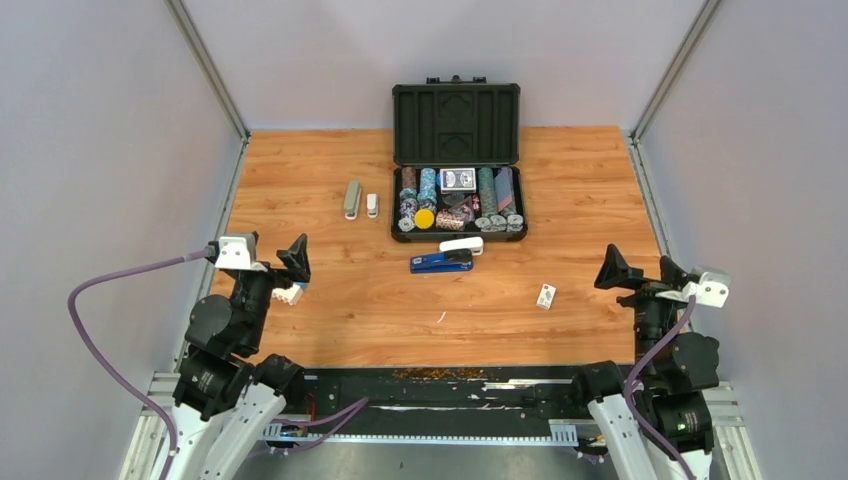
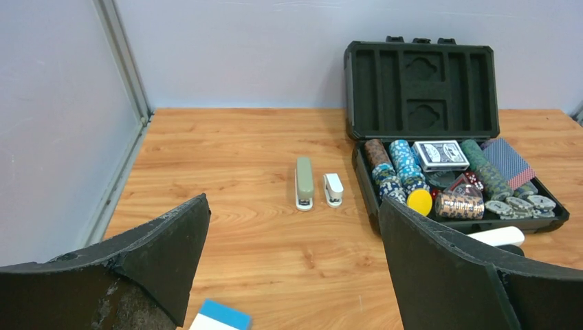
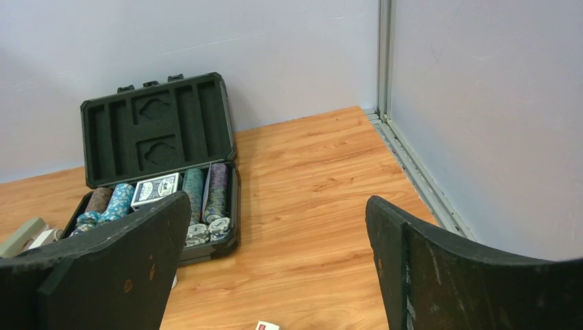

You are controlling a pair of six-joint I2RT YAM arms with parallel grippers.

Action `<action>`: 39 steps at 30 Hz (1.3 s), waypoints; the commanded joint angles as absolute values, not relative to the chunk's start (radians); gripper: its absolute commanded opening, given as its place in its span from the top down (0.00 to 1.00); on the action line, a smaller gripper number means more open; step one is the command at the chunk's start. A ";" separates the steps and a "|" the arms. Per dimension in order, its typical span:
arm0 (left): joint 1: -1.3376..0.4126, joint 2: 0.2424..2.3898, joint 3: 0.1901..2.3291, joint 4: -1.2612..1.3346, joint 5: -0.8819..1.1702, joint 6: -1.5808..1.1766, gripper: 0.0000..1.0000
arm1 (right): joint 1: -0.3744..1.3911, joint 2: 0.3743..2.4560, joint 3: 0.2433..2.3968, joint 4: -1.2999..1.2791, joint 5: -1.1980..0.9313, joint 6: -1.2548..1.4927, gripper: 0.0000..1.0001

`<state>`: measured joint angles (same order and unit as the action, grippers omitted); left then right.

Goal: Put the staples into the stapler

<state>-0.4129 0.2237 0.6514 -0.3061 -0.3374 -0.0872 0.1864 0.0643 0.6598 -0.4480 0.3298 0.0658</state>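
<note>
The blue stapler [image 1: 441, 262] lies flat mid-table, just in front of the open case, with a white stapler [image 1: 461, 245] right behind it. A tiny pale sliver [image 1: 440, 318] lies on the wood nearer the arms; it is too small to tell whether it is the staples. My left gripper [image 1: 278, 268] hovers at the table's left side, open and empty [image 2: 292, 203]. At the right side my right gripper [image 1: 640, 272] is also open and empty [image 3: 277, 199]. In both wrist views my own fingers hide the blue stapler.
An open black case [image 1: 458, 125] of poker chips and cards sits at the back. A grey-olive stapler [image 1: 352, 199] and a small white stapler [image 1: 372, 206] lie left of it. A small white box with a red mark [image 1: 546, 296] lies right of centre. A blue-and-white box [image 1: 289, 293] rests by the left gripper.
</note>
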 commanded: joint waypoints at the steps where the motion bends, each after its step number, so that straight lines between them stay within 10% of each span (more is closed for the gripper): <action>1: -0.417 0.237 0.655 -0.294 -0.307 -0.084 0.00 | 0.184 0.042 0.672 -0.444 0.358 0.089 0.00; 39: -0.448 0.189 0.652 -0.315 -0.337 -0.085 0.00 | 0.184 1.100 0.788 -0.722 0.121 0.430 0.04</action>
<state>-0.4438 0.1970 0.6514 -0.3290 -0.3237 -0.0879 0.1864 1.0630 0.8078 -0.7944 0.1749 0.4221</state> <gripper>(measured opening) 0.998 0.980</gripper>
